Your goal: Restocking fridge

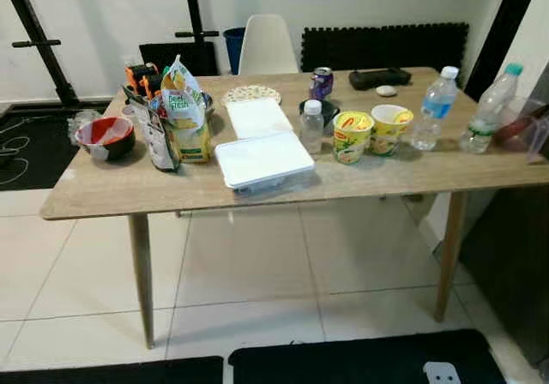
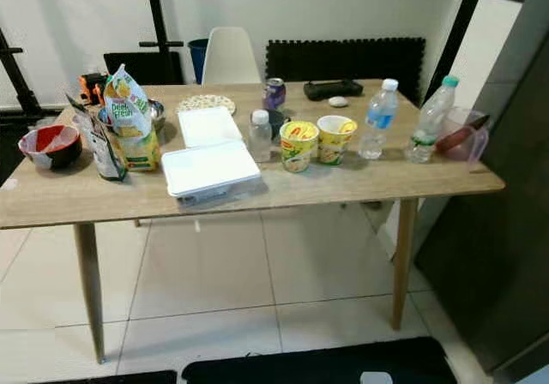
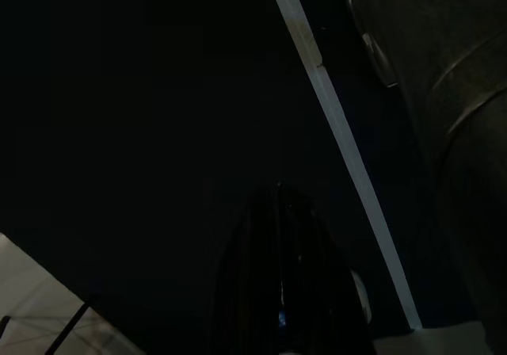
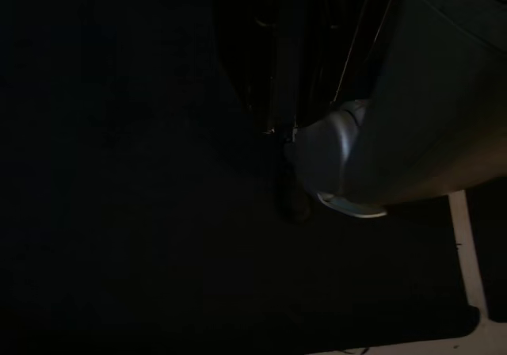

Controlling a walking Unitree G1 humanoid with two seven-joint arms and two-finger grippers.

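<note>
A wooden table [image 1: 103, 197] is seen dead ahead at 12 o'clock, loaded with stuff to be put away. Going left to right: a red bowl [image 1: 106, 135] out at 10 o'clock, a green-and-yellow bag [image 1: 184, 110] just beside it, two white lidded containers [image 1: 263, 159] around the middle, a small bottle [image 1: 312, 126], two yellow noodle cups [image 1: 352, 135], then two water bottles [image 1: 436, 108] toward 2 o'clock, both upright. What looks like the dark side of the fridge [image 2: 506, 221] is seen at 3 o'clock, so things probably get carried rightward. The left gripper [image 3: 281, 292] is hung low in the dark, and its fingers can't be told open or closed; same story for the right gripper [image 4: 289, 157], nothing made out in it. Everything lies forward and well apart from both; the bottles are judged nearer the right arm.
</note>
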